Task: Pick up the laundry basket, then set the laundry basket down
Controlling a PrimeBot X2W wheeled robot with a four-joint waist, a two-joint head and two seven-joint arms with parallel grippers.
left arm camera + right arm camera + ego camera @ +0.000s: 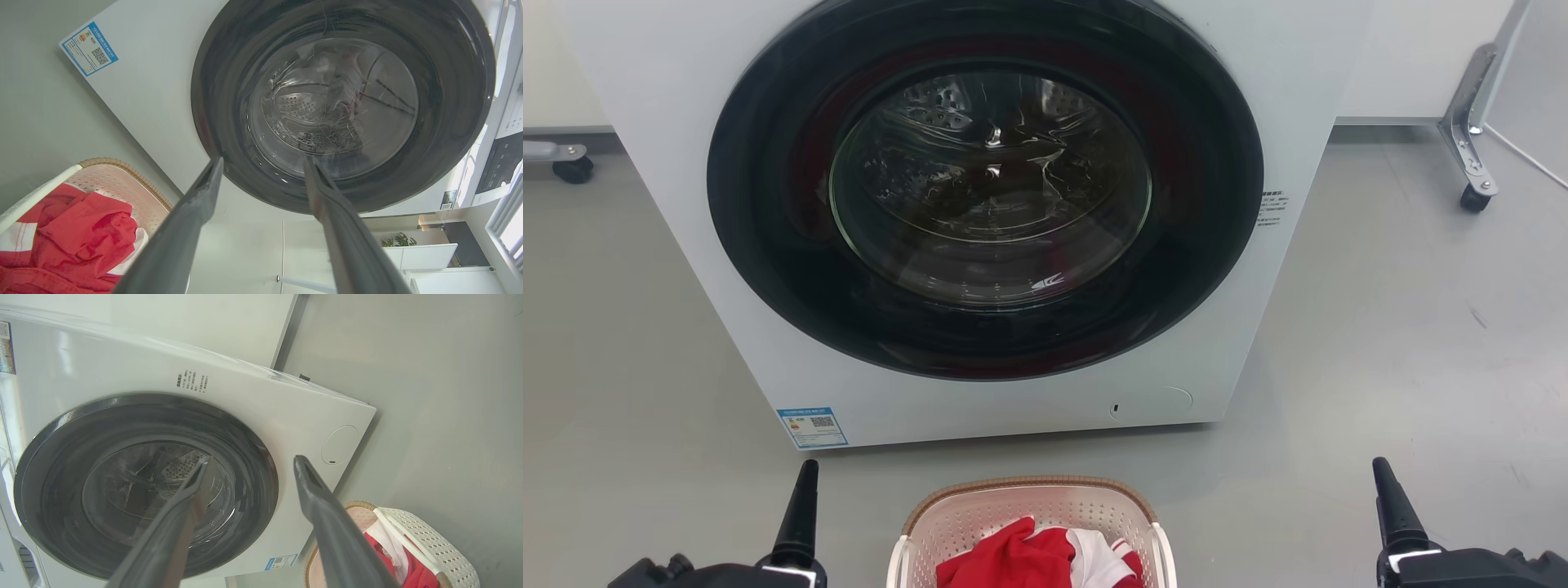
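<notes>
The laundry basket (1029,508), cream-white with perforated walls and a brown woven-look rim, sits on the floor at the bottom centre of the head view, holding red and white clothes (1045,559). It also appears at the laundry basket (118,179) lower left in the left wrist view and the laundry basket (441,547) lower right in the right wrist view. My left gripper (805,482) stands left of it and my right gripper (1384,482) right of it, both apart from it. My left gripper (263,163) and right gripper (251,461) are open, with nothing between the fingers.
A white front-loading washing machine (980,392) with a shut dark round door (987,184) stands just behind the basket. Grey floor spreads to both sides. A metal caster leg (1470,155) stands at the back right, and another caster (572,167) at the back left.
</notes>
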